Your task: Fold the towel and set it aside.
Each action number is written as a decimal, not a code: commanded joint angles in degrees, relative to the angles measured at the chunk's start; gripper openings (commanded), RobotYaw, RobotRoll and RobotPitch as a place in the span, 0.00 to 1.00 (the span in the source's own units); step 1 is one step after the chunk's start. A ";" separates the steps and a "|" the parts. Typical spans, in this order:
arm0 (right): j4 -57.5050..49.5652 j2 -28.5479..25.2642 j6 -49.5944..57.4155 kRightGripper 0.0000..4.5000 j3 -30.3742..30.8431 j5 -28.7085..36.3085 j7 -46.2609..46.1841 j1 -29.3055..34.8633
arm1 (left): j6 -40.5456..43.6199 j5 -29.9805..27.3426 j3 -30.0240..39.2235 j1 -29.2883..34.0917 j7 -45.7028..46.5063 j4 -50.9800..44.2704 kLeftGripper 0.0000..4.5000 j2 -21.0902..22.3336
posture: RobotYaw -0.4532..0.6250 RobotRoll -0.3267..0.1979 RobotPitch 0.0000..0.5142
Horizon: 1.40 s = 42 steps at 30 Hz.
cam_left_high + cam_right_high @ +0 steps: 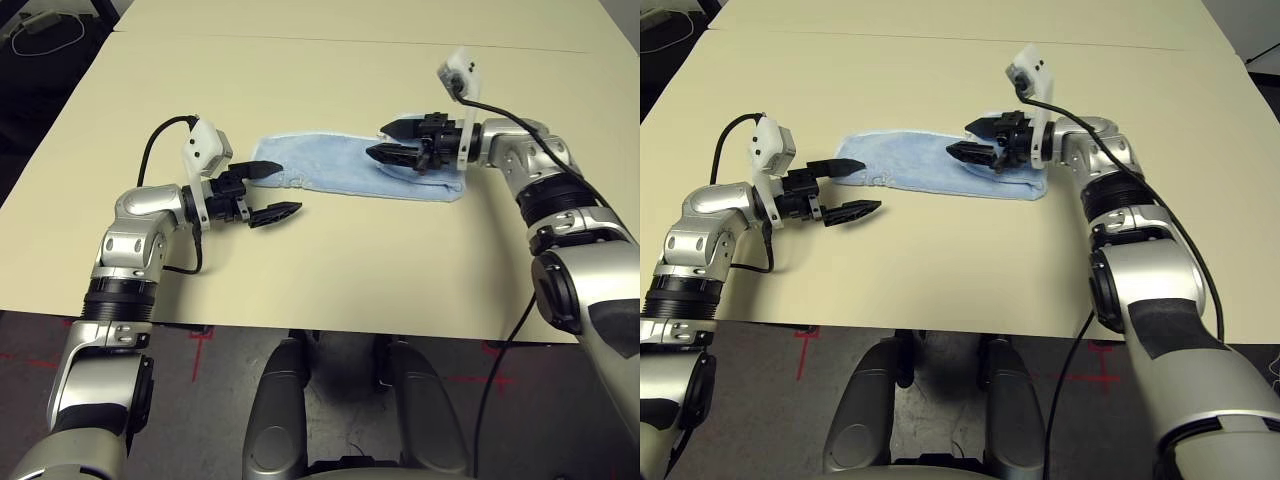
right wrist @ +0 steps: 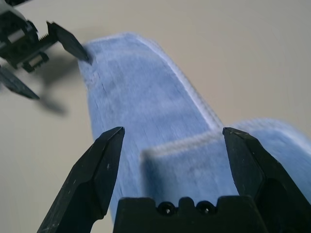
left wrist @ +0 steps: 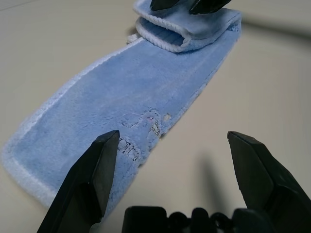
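**Towel Folded into a Strip, Both Grippers Open**

Light-blue towel (image 1: 345, 172) lying flat on the beige table (image 1: 330, 270), folded into a long narrow strip running left to right, white stitched edging along its borders. At the right end, a short flap doubled back over the strip, forming a thicker layered section. Faint embroidered mark (image 3: 146, 124) near the strip's left end, on the near edge. Left gripper (image 1: 272, 190) at the left end, fingers spread wide, one finger tip over the towel's corner, the other over bare table; nothing held. Right gripper (image 1: 388, 141) above the folded right end, fingers likewise apart, empty, pointing toward the left gripper.
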 commanded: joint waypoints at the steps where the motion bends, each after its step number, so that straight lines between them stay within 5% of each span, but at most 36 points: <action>1: -4.00 -1.53 -1.04 0.98 1.49 -1.67 0.51 2.90 | 0.33 -0.63 -0.07 1.27 0.06 -0.91 1.00 0.17 | 0.42 0.62 0.50; 22: -13.42 0.09 -3.48 0.98 6.20 -5.40 -3.18 9.20 | 0.39 -0.52 -0.25 0.30 -0.16 -0.38 1.00 0.22 | 0.43 0.62 0.49; 26: -11.95 0.82 -4.81 0.77 7.08 -7.07 -5.01 8.83 | 0.48 -0.53 -0.30 0.20 -0.13 -0.42 1.00 0.26 | 0.43 0.62 0.50; 35: -14.46 -0.25 -3.27 0.01 5.26 -3.07 0.47 9.30 | 0.53 -0.51 -0.20 0.37 -0.16 -0.44 1.00 0.42 | 0.43 0.62 0.49; 42: -17.94 -4.56 1.85 0.01 5.04 -0.58 5.32 11.01 | -0.24 -0.07 -0.46 -1.13 -0.63 1.52 1.00 0.41 | 0.42 0.62 0.49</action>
